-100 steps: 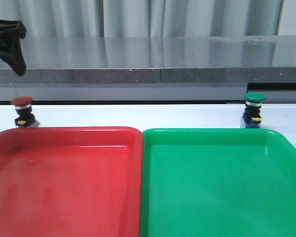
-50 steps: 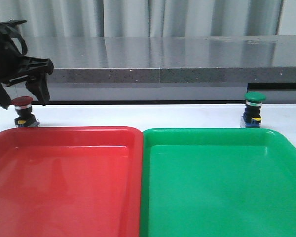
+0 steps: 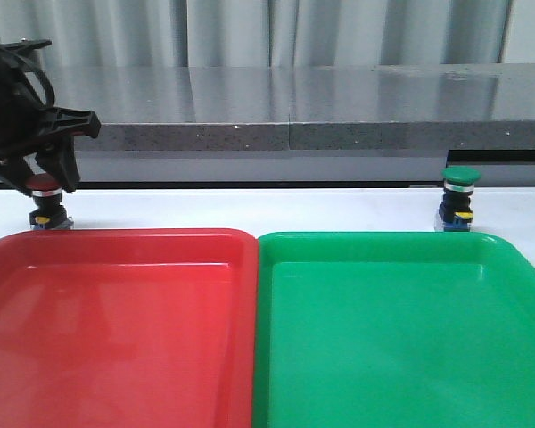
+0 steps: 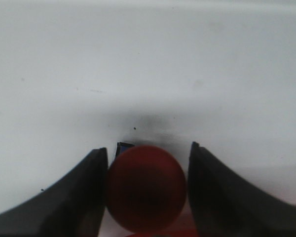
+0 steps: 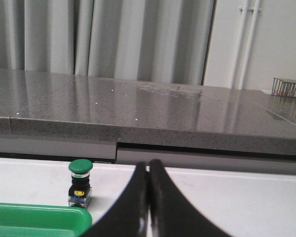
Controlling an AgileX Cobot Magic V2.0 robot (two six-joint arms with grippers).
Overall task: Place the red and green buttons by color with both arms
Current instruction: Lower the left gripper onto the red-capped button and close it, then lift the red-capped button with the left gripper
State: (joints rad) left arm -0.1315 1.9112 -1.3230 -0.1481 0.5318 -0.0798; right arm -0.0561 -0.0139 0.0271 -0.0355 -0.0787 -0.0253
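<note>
Both left fingers (image 4: 84,197) beside red button (image 4: 145,187).

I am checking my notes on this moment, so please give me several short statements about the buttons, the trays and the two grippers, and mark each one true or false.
1. The red button stands on the white table, outside the red tray. True.
2. The left gripper has its fingers on either side of the red button's cap. True.
3. The green button lies inside the green tray. False: it stands upright on the table behind that tray.
4. The right gripper is holding the green button. False: its fingers are closed on nothing, apart from the button.
5. Both trays hold no buttons. True.
</note>
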